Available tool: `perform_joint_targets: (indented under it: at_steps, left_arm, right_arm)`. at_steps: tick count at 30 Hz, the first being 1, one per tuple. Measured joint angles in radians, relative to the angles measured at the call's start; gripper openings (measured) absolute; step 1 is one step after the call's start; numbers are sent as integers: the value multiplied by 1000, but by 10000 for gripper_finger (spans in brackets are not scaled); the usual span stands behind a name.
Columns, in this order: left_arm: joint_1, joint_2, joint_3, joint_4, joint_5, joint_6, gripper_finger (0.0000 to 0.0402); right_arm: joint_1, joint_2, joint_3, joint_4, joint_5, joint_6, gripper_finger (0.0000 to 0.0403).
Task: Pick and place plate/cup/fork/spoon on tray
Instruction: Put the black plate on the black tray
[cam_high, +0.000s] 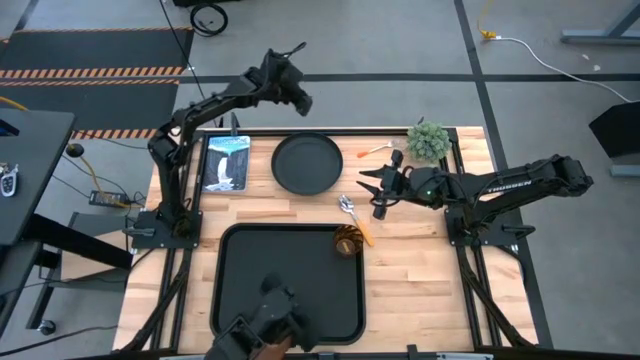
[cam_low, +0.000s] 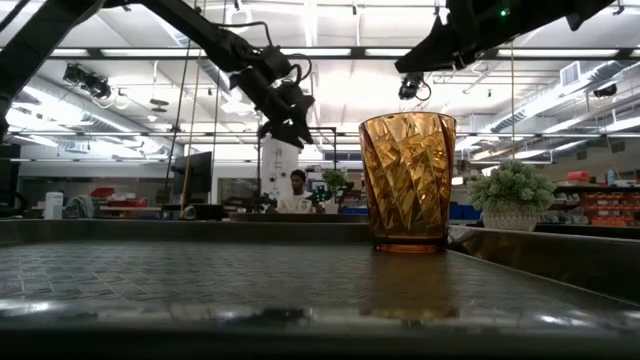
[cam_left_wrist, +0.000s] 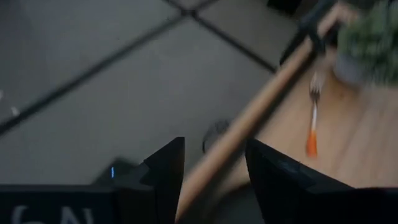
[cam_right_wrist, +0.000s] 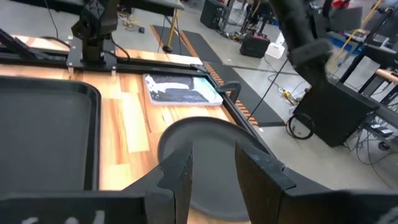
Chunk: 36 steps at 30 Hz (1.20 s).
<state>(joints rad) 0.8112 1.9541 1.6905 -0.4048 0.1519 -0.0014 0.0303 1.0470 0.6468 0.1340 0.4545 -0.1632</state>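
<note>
— Beside the tray's (cam_high: 228, 290) far right corner the cup (cam_high: 348, 241) stands inside; plate (cam_high: 307, 163), spoon (cam_high: 348, 207), fork (cam_high: 375, 151) lie beyond.
— Right gripper (cam_high: 368, 188), fingers parted and empty, hovers near the spoon; a careless descent may knock the cup.
— Left gripper (cam_high: 298, 97), parted, waits past the plate.

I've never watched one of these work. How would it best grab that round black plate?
Probably by the raised rim, coming down from above. The plate lies flat on the table, so only its rim offers the fingers an edge to pinch. The open right gripper is nearest its right side.
</note>
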Motion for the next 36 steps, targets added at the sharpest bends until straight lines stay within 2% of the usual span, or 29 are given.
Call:
perform_joint_targets:
  at_steps: [8,13,19,27,36]
  left_arm:
    - [-20,0,-2,-429,10,37,160]
    - [-49,-6,-82,-555,5,13,149]
    - [-60,-6,-194,-516,5,-38,142]
    - [-28,-7,-257,-485,3,-85,147]
    - [10,-7,-291,-456,-1,-124,215]
  right_arm:
    - [8,0,0,-45,-5,44,126]
    - [26,0,0,-70,-7,38,126]
    - [36,0,0,-83,-11,18,126]
    - [36,0,0,-83,-11,-1,126]
    - [36,0,0,-75,-61,2,126]
